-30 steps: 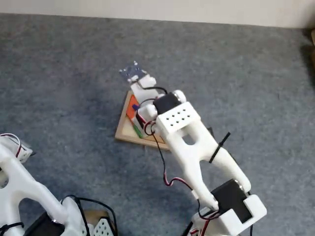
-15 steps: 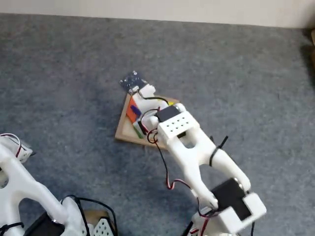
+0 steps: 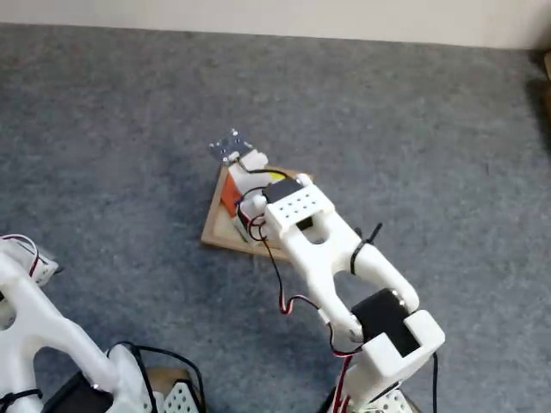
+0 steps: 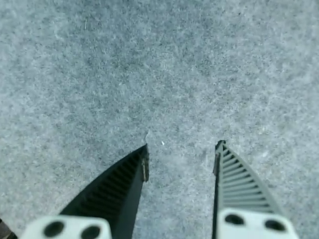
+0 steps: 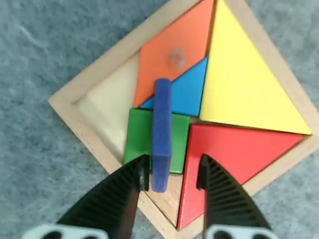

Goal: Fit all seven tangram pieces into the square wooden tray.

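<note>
Coming down over the tray point(image 3: 213, 225) in the high view: right arm point(image 3: 327, 249) sits lower than a second ago.
Left wrist: left fingers point(image 4: 119, 189) apart, empty, above bare desk point(image 4: 149, 59).
Right wrist: right fingers point(image 5: 119, 199) loosely parted around blue piece point(image 5: 161, 134), which stands on edge atop green piece point(image 5: 137, 134), not seated. Probably needs tipping flat.

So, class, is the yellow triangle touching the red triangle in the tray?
Touching. The right wrist view shows the yellow triangle's edge flush against the red triangle, no gap.

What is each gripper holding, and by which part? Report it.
Left gripper: nothing, open over carpet. Right gripper: open around one end of the blue piece standing on edge, with a gap at one finger; not clamped.
</note>
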Robot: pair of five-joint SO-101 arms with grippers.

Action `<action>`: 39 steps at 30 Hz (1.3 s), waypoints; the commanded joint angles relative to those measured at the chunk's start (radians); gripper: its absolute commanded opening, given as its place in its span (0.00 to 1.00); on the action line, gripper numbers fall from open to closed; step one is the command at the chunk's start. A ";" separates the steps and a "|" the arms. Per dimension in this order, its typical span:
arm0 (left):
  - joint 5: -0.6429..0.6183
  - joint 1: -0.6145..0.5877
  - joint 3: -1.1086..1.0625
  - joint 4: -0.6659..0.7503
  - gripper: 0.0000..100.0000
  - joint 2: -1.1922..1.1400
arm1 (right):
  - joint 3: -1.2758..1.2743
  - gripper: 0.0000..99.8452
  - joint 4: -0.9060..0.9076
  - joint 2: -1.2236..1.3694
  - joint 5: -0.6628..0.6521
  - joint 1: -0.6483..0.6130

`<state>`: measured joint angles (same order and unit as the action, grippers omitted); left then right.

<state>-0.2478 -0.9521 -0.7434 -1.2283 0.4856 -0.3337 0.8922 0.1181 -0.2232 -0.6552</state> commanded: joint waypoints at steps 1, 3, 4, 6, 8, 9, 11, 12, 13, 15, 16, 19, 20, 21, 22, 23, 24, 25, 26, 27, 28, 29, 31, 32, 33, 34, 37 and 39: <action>-0.002 -0.005 -0.010 0.032 0.22 0.025 | 0.054 0.16 0.027 -0.022 0.014 -0.022; -0.002 -0.005 -0.010 0.032 0.22 0.025 | 0.059 0.16 0.059 -0.022 0.014 -0.051; -0.002 -0.005 -0.010 0.032 0.22 0.025 | 0.061 0.16 0.074 -0.022 0.014 -0.064; -0.002 -0.005 -0.010 0.032 0.22 0.025 | 0.062 0.16 0.091 -0.022 0.014 -0.090; -0.002 -0.005 -0.010 0.032 0.22 0.025 | 0.062 0.16 0.090 -0.022 0.014 -0.111; -0.002 -0.005 -0.010 0.032 0.22 0.025 | 0.062 0.16 0.090 -0.022 0.014 -0.122; -0.002 -0.005 -0.010 0.032 0.22 0.025 | 0.064 0.16 0.088 -0.022 0.014 -0.142; -0.002 -0.005 -0.010 0.032 0.22 0.025 | 0.064 0.16 0.088 -0.024 0.014 -0.151; -0.002 -0.005 -0.010 0.032 0.22 0.025 | 0.071 0.16 0.088 -0.024 0.014 -0.160; -0.002 -0.005 -0.010 0.032 0.22 0.025 | 0.091 0.16 0.090 -0.021 0.014 -0.170; -0.002 -0.005 -0.010 0.032 0.22 0.025 | 0.097 0.16 0.091 -0.021 0.014 -0.170; -0.002 -0.005 -0.010 0.032 0.22 0.025 | 0.102 0.16 0.093 -0.021 0.014 -0.170; -0.002 -0.005 -0.010 0.032 0.22 0.025 | 0.102 0.16 0.093 -0.021 0.014 -0.170; -0.002 -0.005 -0.010 0.032 0.22 0.025 | 0.104 0.16 0.093 -0.021 0.014 -0.170; -0.002 -0.007 -0.010 0.032 0.22 0.025 | 0.105 0.16 0.093 -0.022 0.014 -0.170; -0.002 -0.007 -0.010 0.032 0.22 0.025 | 0.105 0.16 0.093 -0.022 0.014 -0.168; -0.002 -0.007 -0.010 0.032 0.22 0.025 | 0.105 0.16 0.093 -0.024 0.014 -0.165; -0.002 -0.007 -0.010 0.032 0.22 0.025 | 0.107 0.16 0.094 -0.024 0.014 -0.160; -0.002 -0.007 -0.010 0.032 0.22 0.025 | 0.107 0.16 0.094 -0.031 0.014 -0.148; -0.002 -0.007 -0.010 0.032 0.22 0.025 | 0.107 0.16 0.094 -0.047 0.014 -0.136; -0.002 -0.008 -0.010 0.032 0.22 0.025 | 0.107 0.14 0.094 -0.065 0.012 -0.122; -0.002 -0.008 -0.010 0.032 0.22 0.025 | 0.107 0.12 0.094 -0.085 0.012 -0.107; -0.002 -0.008 -0.012 0.032 0.22 0.025 | 0.107 0.06 0.091 -0.122 0.012 -0.068; -0.002 -0.008 -0.012 0.032 0.22 0.025 | 0.105 0.04 0.090 -0.133 0.012 -0.054; -0.002 -0.007 -0.012 0.032 0.22 0.025 | 0.105 0.03 0.088 -0.137 0.012 -0.039; -0.002 -0.005 -0.012 0.032 0.22 0.025 | 0.105 0.02 0.088 -0.136 0.012 -0.030; -0.002 -0.005 -0.012 0.032 0.22 0.025 | 0.104 0.02 0.061 -0.105 0.017 -0.024; -0.002 -0.005 -0.012 0.032 0.22 0.025 | 0.104 0.02 0.008 -0.068 0.018 -0.027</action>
<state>-0.2478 -0.9521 -0.7618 -1.2083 0.4856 -0.2892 0.9643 0.0445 -0.2202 -0.6981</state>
